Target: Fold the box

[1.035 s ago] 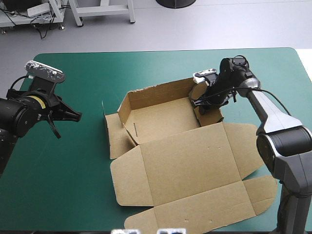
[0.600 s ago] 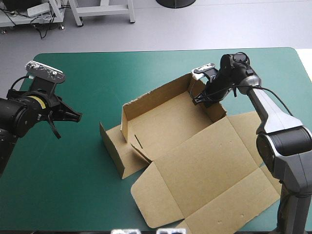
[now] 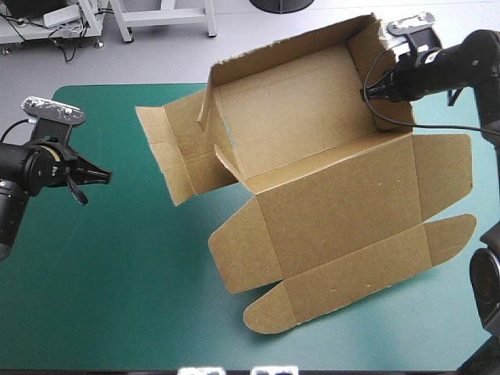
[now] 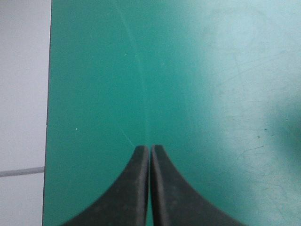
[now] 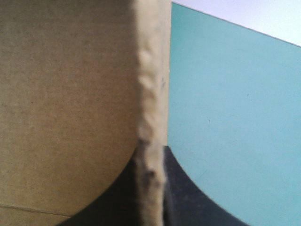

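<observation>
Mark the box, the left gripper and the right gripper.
box (image 3: 336, 199): high view, on its wide lid panel.
left gripper (image 4: 150, 150): left wrist view, where the shut fingertips meet.
right gripper (image 3: 380, 87): high view, at the fingertips clamping the box's end wall.

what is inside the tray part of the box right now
Nothing shows inside the box: only bare brown board on its floor and raised walls. The right gripper is shut on its right wall. The teal-green cover beneath it is hidden.

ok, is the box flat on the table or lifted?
Lifted and tilted: the right gripper is shut on the box at a side wall, tray end raised, hiding the table's far edge, lid spread open.
</observation>
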`<state>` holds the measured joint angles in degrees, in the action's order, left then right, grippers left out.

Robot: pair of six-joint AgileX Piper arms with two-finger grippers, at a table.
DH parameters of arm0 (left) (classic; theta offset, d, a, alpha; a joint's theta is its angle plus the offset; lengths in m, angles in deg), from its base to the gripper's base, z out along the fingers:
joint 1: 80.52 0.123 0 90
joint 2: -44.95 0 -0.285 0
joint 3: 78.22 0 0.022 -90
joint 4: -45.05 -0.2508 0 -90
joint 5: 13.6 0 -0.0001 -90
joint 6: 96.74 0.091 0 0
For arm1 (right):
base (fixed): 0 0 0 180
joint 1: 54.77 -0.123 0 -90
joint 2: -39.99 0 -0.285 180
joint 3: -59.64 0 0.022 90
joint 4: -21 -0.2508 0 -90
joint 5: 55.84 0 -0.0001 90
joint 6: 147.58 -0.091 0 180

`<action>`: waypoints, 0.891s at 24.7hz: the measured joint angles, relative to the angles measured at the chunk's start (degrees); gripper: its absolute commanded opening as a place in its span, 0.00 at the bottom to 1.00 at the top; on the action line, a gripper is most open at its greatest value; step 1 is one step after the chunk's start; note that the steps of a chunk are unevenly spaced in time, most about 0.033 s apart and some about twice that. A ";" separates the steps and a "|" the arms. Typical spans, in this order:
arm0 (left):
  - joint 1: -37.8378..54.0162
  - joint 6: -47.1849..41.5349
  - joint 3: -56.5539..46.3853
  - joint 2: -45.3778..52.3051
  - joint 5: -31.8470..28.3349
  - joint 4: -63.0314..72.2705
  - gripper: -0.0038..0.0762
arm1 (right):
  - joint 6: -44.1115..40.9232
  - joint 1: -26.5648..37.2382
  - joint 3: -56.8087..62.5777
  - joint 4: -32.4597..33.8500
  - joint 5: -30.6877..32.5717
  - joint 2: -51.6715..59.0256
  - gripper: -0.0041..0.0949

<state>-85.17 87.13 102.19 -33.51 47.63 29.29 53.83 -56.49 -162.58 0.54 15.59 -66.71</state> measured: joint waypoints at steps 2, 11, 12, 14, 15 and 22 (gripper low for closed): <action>5.54 4.44 0.00 -2.85 -1.92 5.36 0.06 | 1.28 3.02 -0.11 -3.80 0.00 1.63 0.02; 21.45 41.57 0.00 -11.72 -0.07 54.21 0.06 | 2.32 4.11 -0.11 -8.40 0.00 1.87 0.02; 22.01 43.79 0.00 -12.31 1.49 56.93 0.06 | 2.39 4.11 -0.11 -8.94 0.00 1.87 0.02; 22.73 48.32 0.00 -13.69 5.62 63.55 0.06 | 2.56 4.11 -0.11 -9.96 0.00 1.87 0.02; 22.78 50.13 0.00 -14.33 7.04 66.07 0.06 | 2.68 4.11 -0.11 -10.41 0.00 1.87 0.02; 22.78 55.78 0.00 -15.80 8.47 82.16 0.06 | 2.70 4.11 -0.11 -11.76 0.00 1.87 0.02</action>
<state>-62.39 142.91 102.19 -49.31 56.10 111.44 56.53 -52.38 -162.69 -11.22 15.59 -64.84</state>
